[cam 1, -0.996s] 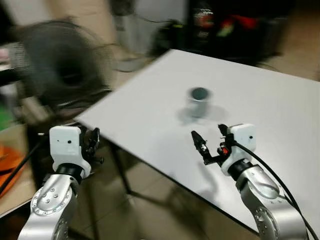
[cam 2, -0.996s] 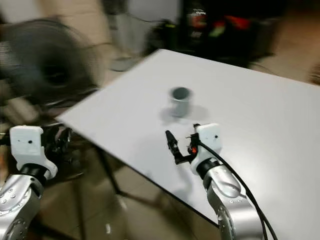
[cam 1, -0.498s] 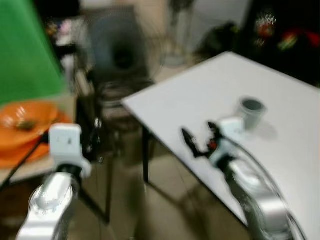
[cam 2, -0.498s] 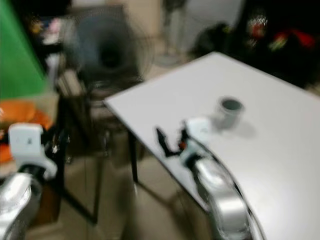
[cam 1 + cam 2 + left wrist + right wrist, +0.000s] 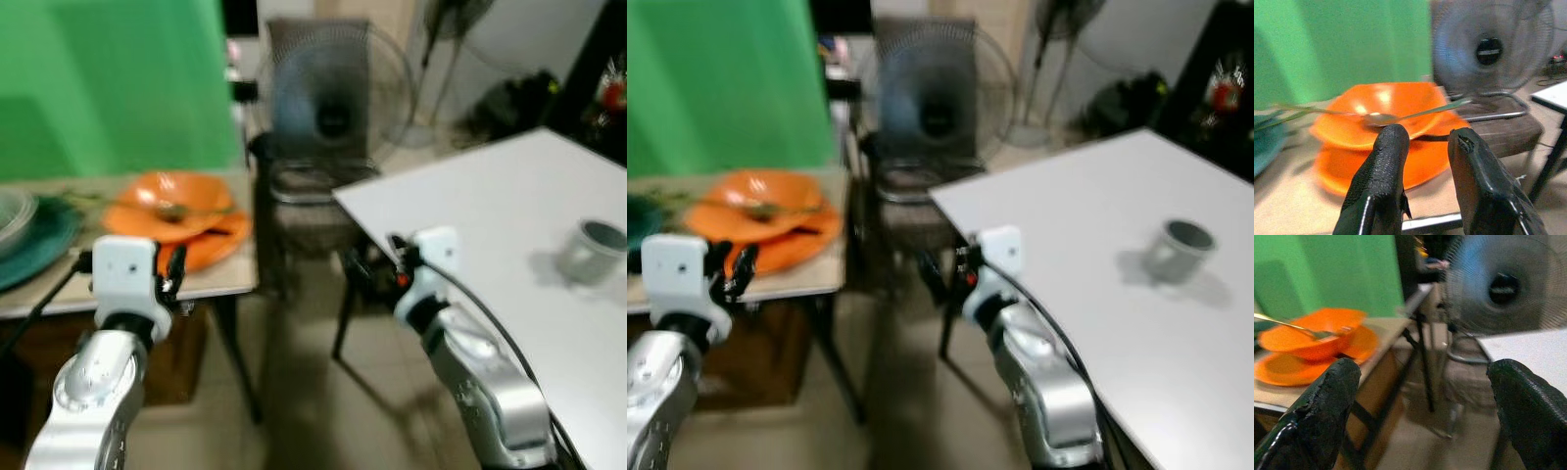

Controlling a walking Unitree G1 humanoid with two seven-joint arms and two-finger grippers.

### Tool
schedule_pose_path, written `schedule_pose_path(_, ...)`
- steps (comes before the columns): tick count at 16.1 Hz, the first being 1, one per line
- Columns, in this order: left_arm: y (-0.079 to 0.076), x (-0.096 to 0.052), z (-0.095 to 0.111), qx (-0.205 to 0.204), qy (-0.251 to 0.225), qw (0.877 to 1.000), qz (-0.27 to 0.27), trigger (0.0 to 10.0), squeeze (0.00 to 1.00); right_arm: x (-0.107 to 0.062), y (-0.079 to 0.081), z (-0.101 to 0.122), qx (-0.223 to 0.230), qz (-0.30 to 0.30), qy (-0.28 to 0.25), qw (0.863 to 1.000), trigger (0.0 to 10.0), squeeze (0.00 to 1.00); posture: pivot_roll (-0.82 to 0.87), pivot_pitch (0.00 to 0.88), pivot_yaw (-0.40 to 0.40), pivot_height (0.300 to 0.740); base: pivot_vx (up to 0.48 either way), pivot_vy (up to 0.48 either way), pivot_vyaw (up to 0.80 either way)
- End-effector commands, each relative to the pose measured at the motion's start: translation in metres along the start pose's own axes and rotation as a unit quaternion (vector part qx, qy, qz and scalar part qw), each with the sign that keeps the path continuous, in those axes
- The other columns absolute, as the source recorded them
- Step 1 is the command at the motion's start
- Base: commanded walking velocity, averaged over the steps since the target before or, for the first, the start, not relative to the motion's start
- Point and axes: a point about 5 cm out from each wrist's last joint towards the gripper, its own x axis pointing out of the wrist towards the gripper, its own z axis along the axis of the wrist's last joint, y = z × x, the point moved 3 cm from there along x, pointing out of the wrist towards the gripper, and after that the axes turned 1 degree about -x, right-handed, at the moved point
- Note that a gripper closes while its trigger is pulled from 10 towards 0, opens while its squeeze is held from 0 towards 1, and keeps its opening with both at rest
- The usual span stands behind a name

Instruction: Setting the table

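Observation:
An orange bowl with a spoon in it sits on an orange plate on a beige side table at the left. A teal plate lies further left on it. My left gripper hovers at the side table's front edge just short of the orange dishes, open by a narrow gap and holding nothing. My right gripper hangs open over the floor gap beside the near corner of the white table. A grey cup stands upright on that table at the right.
A standing fan and a dark cushioned seat fill the space between the two tables. Bare floor lies below the grippers. A green screen backs the side table. The views are blurred.
The camera has swung left: the white table and cup slid to the right, and the side table with orange dishes and green screen came into view. My right gripper moved left and slightly up in the view; the left moved only slightly.

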Motion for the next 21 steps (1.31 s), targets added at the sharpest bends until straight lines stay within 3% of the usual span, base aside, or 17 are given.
schedule_pose_path(1,-0.006,0.001,0.003,-0.002,-0.002,1.0,-0.016,10.0,0.0,-0.002,-0.009,0.001,-0.001,-0.017,-0.003,1.0,10.0,0.0,0.05,0.0,0.033,0.74,0.0,0.296,0.8)
schedule_pose_path(4,-0.004,0.002,0.006,-0.002,-0.008,1.0,-0.008,10.0,0.0,-0.001,-0.01,0.002,0.002,-0.019,-0.004,1.0,10.0,0.0,0.06,0.0,0.031,0.74,0.0,0.185,0.76)
schedule_pose_path(6,-0.004,0.003,0.007,-0.008,-0.009,1.0,-0.007,10.0,0.0,0.001,-0.013,0.002,0.015,-0.029,-0.004,0.999,10.0,0.0,0.06,0.0,0.026,0.74,0.0,0.0,0.0)
schedule_pose_path(8,-0.004,0.005,0.008,-0.004,-0.011,1.0,-0.008,10.0,0.0,0.003,-0.017,0.004,-0.01,-0.039,-0.001,0.999,10.0,0.0,0.06,0.0,0.024,0.74,0.0,0.0,0.0)
schedule_pose_path(12,-0.006,0.005,0.011,-0.008,-0.017,1.0,-0.018,10.0,0.0,0.006,-0.018,0.005,-0.005,-0.043,-0.009,0.999,10.0,0.0,0.07,0.0,0.012,0.74,0.0,0.0,0.0)
schedule_pose_path(20,-0.006,0.003,0.01,-0.003,-0.01,1.0,-0.025,10.0,0.0,0.012,-0.02,0.008,0.003,-0.041,-0.014,0.999,10.0,0.0,0.09,0.0,0.004,0.74,0.277,0.0,0.0)
schedule_pose_path(21,-0.006,0.003,0.011,0.0,-0.01,1.0,-0.03,10.0,0.0,0.015,-0.02,0.012,-0.022,-0.04,-0.02,0.999,10.0,0.0,0.09,0.0,0.004,0.74,0.292,0.0,0.0)
